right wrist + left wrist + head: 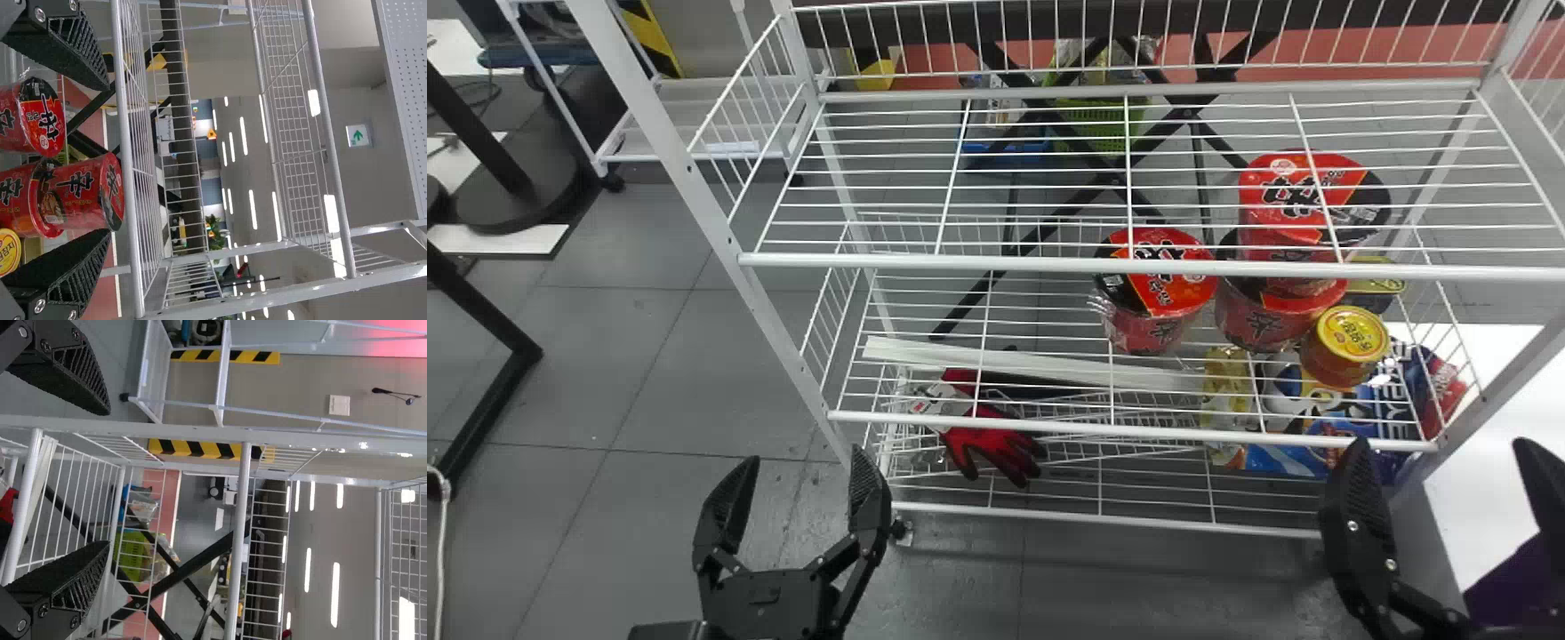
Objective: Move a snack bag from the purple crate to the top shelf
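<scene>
Purple is showing at the lower right, beside the rack's front right post: that is most likely the purple crate (1516,587), partly behind the right arm. The task is placing the snack bag inside it; how the bag is lying there, I cannot tell. The right pincer (1440,440) is hanging open and empty at the rack's right front corner, near the crate. The left pincer (805,455), also open and empty, is waiting off the left front corner.

The step in hand is, I judge, fetching the bag with the right arm. Doing it well is meaning backing clear of the post (1507,382) first, then coming down over the crate with the pads straddling a gathered fold or sealed edge. Closing gently is sparing the contents; pinching the puffed middle is risking a slip or a burst.

Red noodle cups (1160,289) are standing toward the right end of the middle shelf (1049,426), so the lift is needing a path out in front of the upper shelf's front edge (960,262). A further wire level (327,133) is running above, probably the top shelf, so the bag is needing to clear that front edge fully before moving inward and being released.
</scene>
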